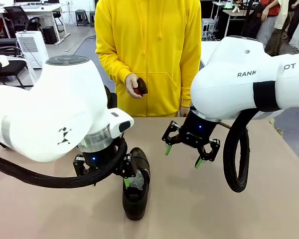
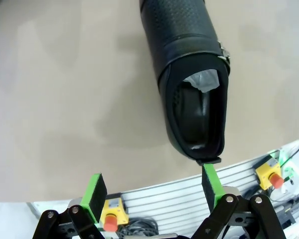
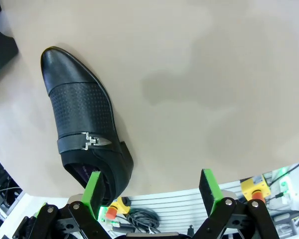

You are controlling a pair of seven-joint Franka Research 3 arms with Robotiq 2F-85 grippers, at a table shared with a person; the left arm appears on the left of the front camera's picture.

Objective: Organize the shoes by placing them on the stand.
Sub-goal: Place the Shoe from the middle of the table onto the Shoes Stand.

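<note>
glossy black leather shoe (image 1: 136, 186) lies on the beige table (image 1: 269, 199), pale paper stuffing showing. left gripper (image 1: 107, 174) points down over its heel, fingers spread, empty. right gripper (image 1: 185, 155) hovers beside the shoe, tilted, jaws wide, empty

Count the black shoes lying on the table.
1. The shoe lies near the robot's edge of the table, beside the open left gripper. Both wrist views appear to show this same shoe. Others may be hidden behind the arms.
</note>
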